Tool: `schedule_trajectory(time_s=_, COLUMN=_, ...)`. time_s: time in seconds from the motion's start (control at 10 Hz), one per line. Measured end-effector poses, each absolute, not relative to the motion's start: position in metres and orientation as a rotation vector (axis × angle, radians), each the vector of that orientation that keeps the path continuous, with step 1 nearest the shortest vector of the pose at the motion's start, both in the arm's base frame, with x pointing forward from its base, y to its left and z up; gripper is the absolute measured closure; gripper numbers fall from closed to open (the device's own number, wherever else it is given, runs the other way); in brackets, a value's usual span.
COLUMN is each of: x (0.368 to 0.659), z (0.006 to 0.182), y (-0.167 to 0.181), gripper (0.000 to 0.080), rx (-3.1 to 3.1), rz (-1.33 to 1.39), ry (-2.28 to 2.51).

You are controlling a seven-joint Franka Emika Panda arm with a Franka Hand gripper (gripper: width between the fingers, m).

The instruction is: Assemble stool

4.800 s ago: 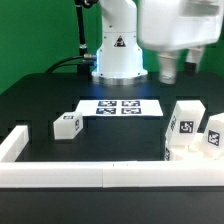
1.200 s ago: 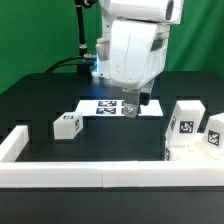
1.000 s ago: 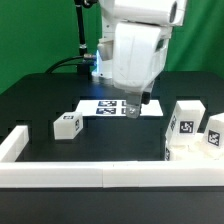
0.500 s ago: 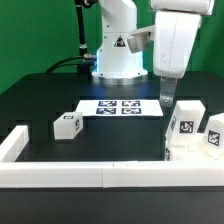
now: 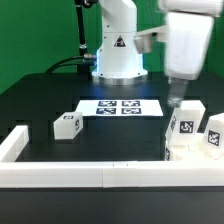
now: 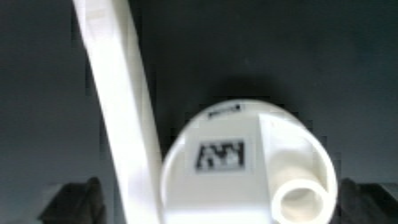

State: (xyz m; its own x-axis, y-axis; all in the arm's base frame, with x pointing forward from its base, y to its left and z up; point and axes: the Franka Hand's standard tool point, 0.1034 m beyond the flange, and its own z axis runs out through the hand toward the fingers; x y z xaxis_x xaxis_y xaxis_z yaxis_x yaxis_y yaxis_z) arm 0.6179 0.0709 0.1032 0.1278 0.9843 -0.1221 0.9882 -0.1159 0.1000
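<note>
Reach step, two legs already in the seat — the claw (image 5: 177, 97) hangs empty, jaws wide apart, just above a stool leg (image 5: 185, 126) toward the exterior view's right of the counter (image 5: 40, 95) (a third leg (image 5: 68, 125) sits well apart). Next, I judge: centre, descend, straddle that leg — then close.

I read the exterior view as bright, lit evenly from overhead. The black table (image 5: 40, 100) carries a pale sheen at the far side by the robot base (image 5: 118, 62), and shadows are faint. The white border rail (image 5: 100, 178) is close to clipping. The arm housing (image 5: 185, 40) has smeared edges. The wrist view is soft throughout: the stool leg (image 6: 240, 150) glares white, and its tag (image 6: 222, 155) is too blurred to read.
</note>
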Motion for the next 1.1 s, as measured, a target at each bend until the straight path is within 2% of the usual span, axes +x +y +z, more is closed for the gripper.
schedule_trajectory(time_s=0.2, x=0.618, z=0.093, y=0.1, gripper=0.015, rx=2.219, rz=-0.028, ry=2.006)
schedule_trajectory(time_s=0.9, x=0.621, z=0.082, y=0.066, gripper=0.015, rx=2.273, rz=-0.052, ry=1.954)
schedule_trajectory(time_s=1.1, x=0.622, z=0.082, y=0.066, gripper=0.0177, rx=2.275, rz=-0.052, ry=1.952)
